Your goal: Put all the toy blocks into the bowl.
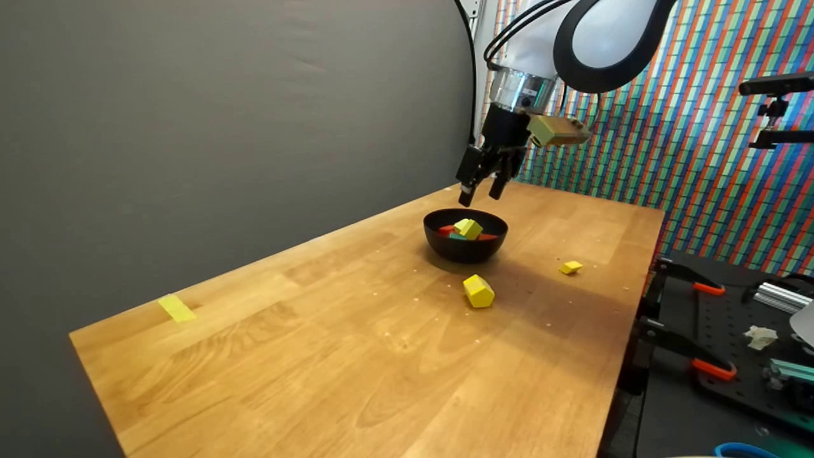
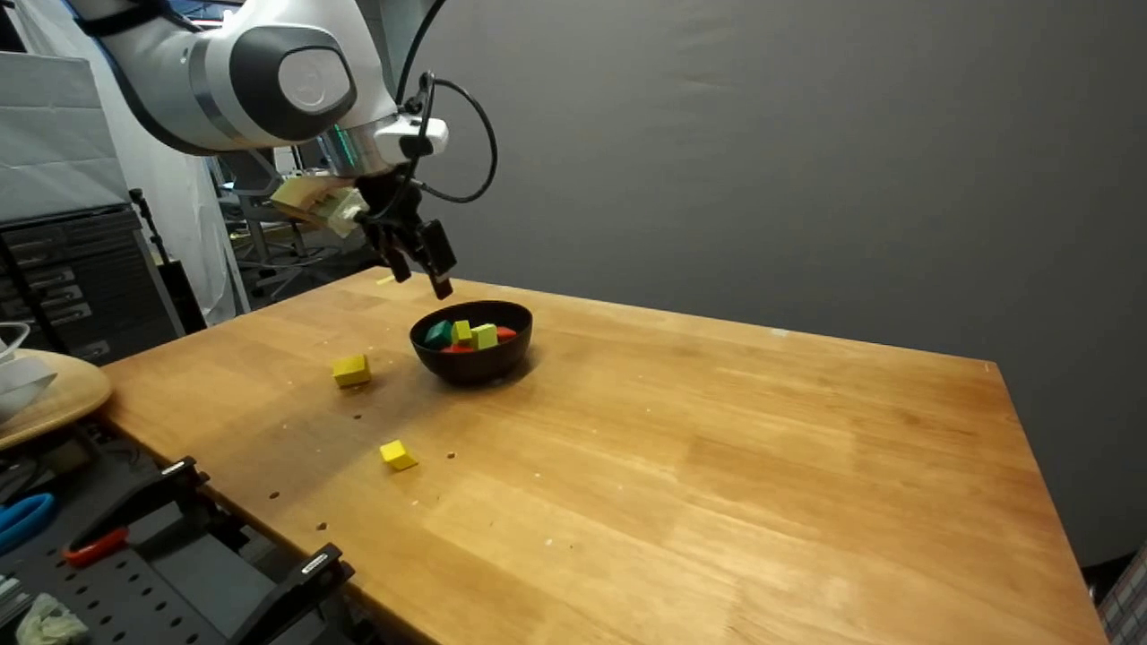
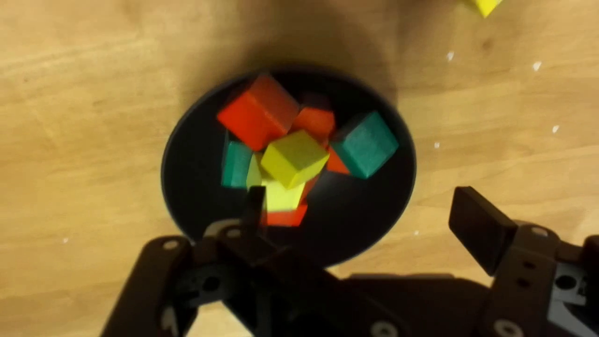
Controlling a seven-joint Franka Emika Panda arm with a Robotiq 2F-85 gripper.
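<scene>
The black bowl (image 1: 466, 252) stands on the table in both exterior views (image 2: 473, 365). In the wrist view the bowl (image 3: 360, 213) holds several blocks: a red block (image 3: 259, 113), a teal block (image 3: 367, 145), another teal block (image 3: 237, 164), a yellow block (image 3: 295, 158) and others. Two yellow blocks lie outside on the table, one near the bowl (image 1: 479, 291) (image 2: 351, 370), one closer to the clamped edge (image 1: 571, 267) (image 2: 398, 455). Part of a yellow block (image 3: 487, 5) shows at the wrist view's top edge. My gripper (image 1: 480, 198) (image 2: 421, 285) (image 3: 362, 201) is open and empty above the bowl.
A flat pale-yellow strip (image 1: 177, 308) lies on the wooden table (image 1: 318, 356) near a corner. Black clamps with orange handles (image 1: 690, 356) grip the table edge. A grey wall (image 2: 762, 179) stands along the back. A round wooden board (image 2: 81, 394) is beside the table.
</scene>
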